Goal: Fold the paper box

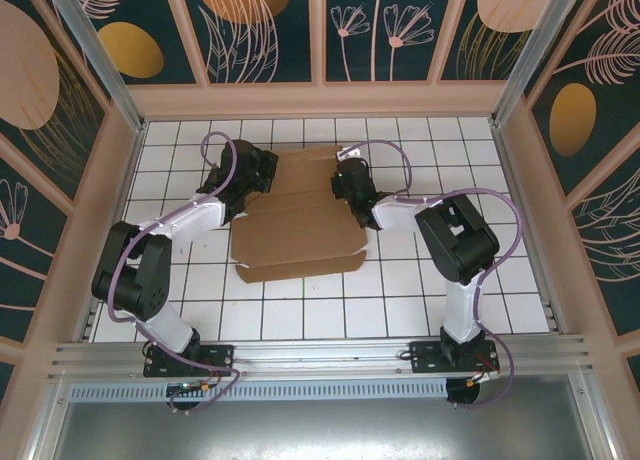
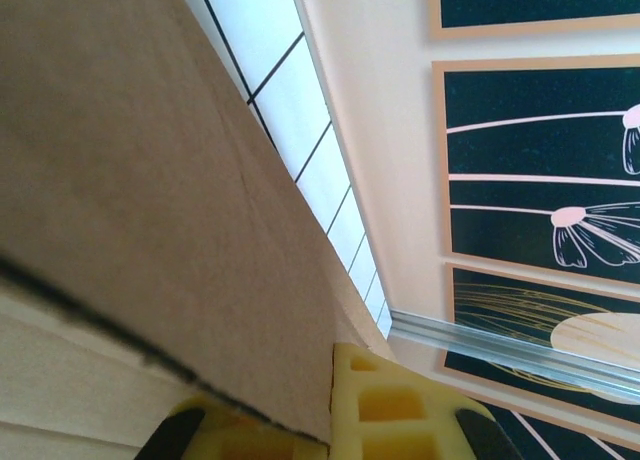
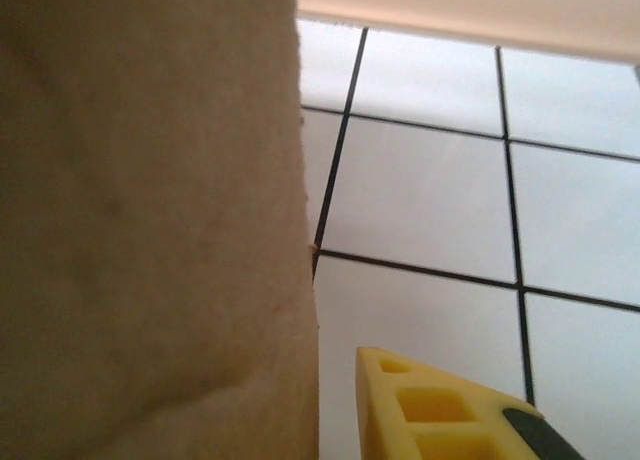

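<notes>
Here, box (image 1: 300, 235): lies mid-counter (image 1: 400, 310), where both sides stay within reach.
Left fingers (image 2: 390, 410): pressed together on its far-left flap, I judge to stand that wall up.
Right fingers (image 3: 430, 410): just beside the far-right flap, likely bracing it; spread or pinching, I cannot tell.

2 black-and-white arms (image 1: 200, 218), purple cables (image 1: 480, 189), yellow fingers (image 2: 400, 410)

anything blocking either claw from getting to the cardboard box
Nothing visible does. The left claw is shut on an edge of the paper box. The right claw is right beside a raised flap, with only a narrow open gap between its yellow finger and the cardboard.
</notes>
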